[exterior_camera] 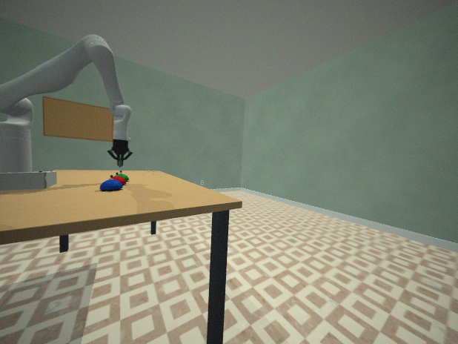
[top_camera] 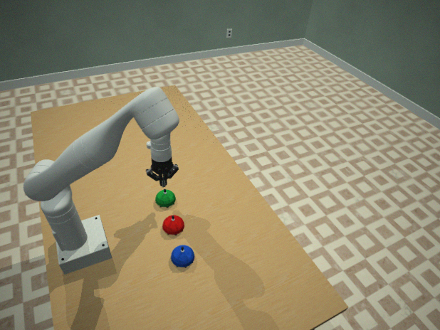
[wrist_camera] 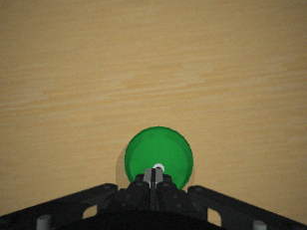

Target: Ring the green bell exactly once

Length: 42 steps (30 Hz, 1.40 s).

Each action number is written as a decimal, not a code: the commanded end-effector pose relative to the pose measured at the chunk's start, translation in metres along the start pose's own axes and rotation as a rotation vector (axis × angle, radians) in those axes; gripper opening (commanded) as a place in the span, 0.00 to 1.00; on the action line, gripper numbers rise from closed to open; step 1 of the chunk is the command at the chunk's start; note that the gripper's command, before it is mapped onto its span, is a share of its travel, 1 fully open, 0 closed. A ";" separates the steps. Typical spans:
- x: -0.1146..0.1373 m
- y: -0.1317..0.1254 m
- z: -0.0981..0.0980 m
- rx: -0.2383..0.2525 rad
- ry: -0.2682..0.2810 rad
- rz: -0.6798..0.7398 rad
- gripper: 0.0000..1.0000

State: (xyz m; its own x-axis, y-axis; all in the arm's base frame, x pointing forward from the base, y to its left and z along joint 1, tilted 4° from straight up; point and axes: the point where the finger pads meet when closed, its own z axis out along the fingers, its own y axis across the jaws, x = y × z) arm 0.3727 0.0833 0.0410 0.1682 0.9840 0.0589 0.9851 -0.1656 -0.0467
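The green bell [top_camera: 165, 198] sits on the wooden table, the farthest of three bells in a row. Its small button [top_camera: 164, 191] stands up on top. My gripper [top_camera: 163, 183] is shut and empty and points straight down, a short gap above the button. In the wrist view the shut fingertips [wrist_camera: 153, 176] hang just over the green dome [wrist_camera: 158, 157], with the white button [wrist_camera: 158, 167] showing right ahead of them. In the exterior view the gripper [exterior_camera: 119, 161] hangs above the green bell [exterior_camera: 123, 176].
A red bell [top_camera: 173, 225] and a blue bell [top_camera: 182, 256] stand in line nearer the table's front. The robot's base [top_camera: 83, 245] is at the left. The table edge runs to the right of the bells.
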 end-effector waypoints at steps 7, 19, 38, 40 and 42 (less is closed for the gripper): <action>-0.002 0.004 -0.026 -0.012 -0.001 0.006 0.00; -0.002 0.004 -0.041 -0.012 -0.001 0.006 0.00; -0.002 0.004 -0.042 -0.012 -0.001 0.006 0.00; -0.002 0.004 -0.042 -0.012 -0.001 0.006 0.00; -0.002 0.004 -0.042 -0.012 -0.001 0.006 0.00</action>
State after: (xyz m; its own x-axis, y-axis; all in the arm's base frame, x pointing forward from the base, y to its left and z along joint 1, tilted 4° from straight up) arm 0.3771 0.0782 0.0822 0.1738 0.9831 0.0577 0.9844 -0.1719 -0.0366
